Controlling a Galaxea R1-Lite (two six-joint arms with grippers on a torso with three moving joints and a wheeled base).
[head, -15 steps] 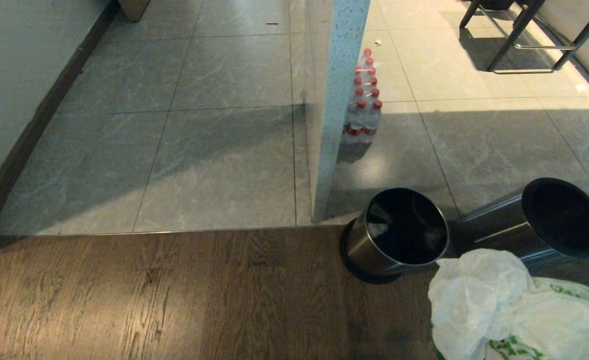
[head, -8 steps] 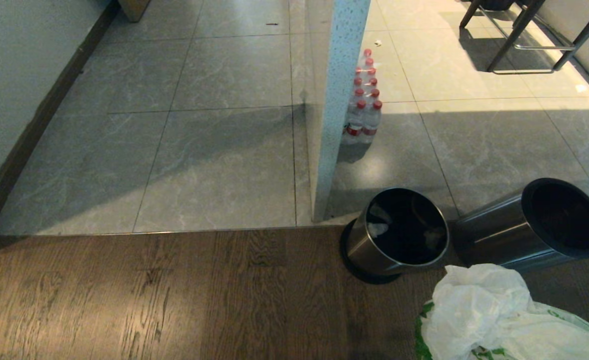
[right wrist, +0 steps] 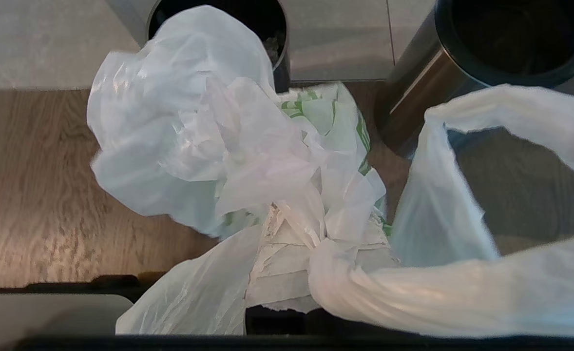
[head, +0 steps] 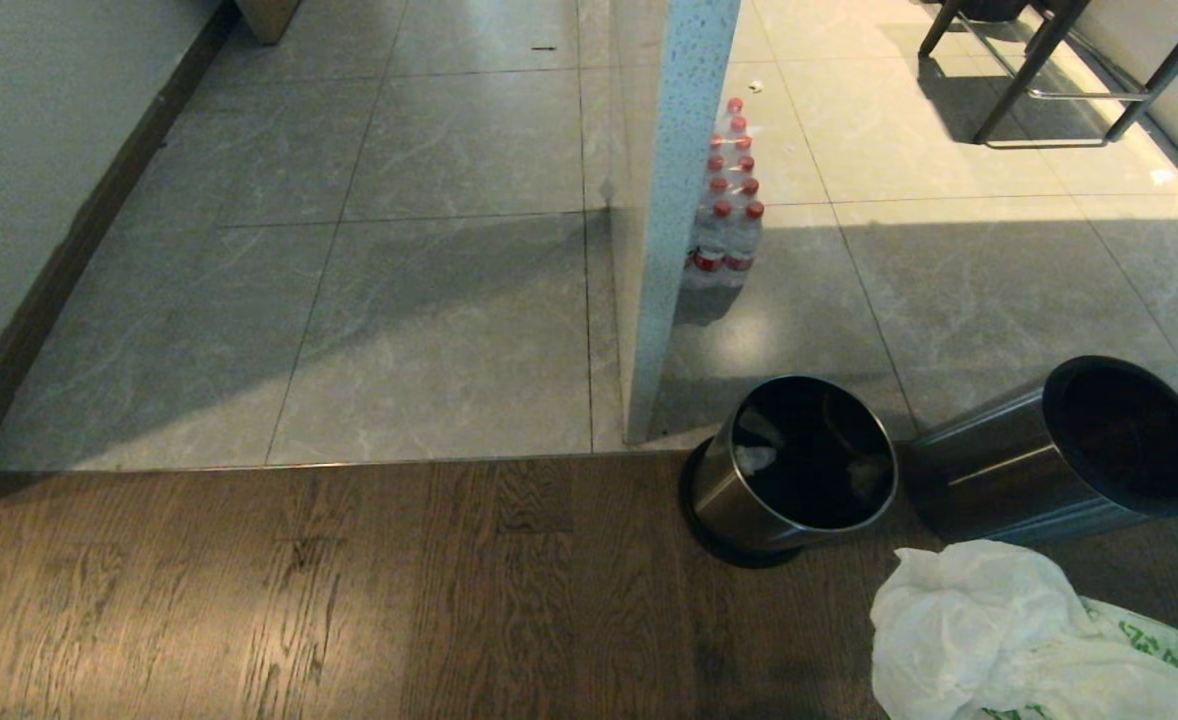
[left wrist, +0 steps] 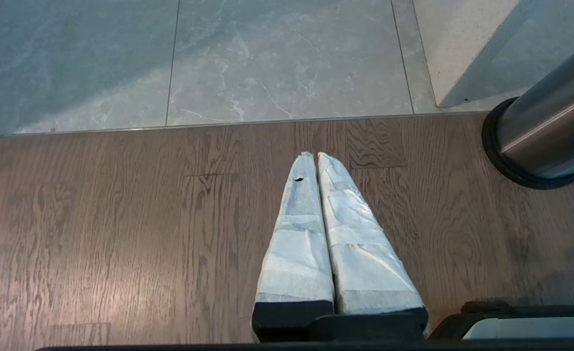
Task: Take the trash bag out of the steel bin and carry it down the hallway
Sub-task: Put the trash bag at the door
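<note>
The head view looks steeply down from above onto wood floor (head: pixel 349 580) and tiles (head: pixel 429 330), bins at lower right. The left wrist view sits low and near the wood, facing the tiles. The right wrist view looks closely over the bag (right wrist: pixel 209 146) toward both bins; all three share the steel bin (head: pixel 789 470).

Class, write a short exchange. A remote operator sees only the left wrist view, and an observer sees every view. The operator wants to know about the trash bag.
Operator: I see only floor and a bin's base. Is the bag out of the bin?
Observer: Yes, the bag is outside the bin, over the wooden floor in front of it.
Operator: What holds it?
Observer: The right gripper, shut on the bag's bunched neck.
</note>
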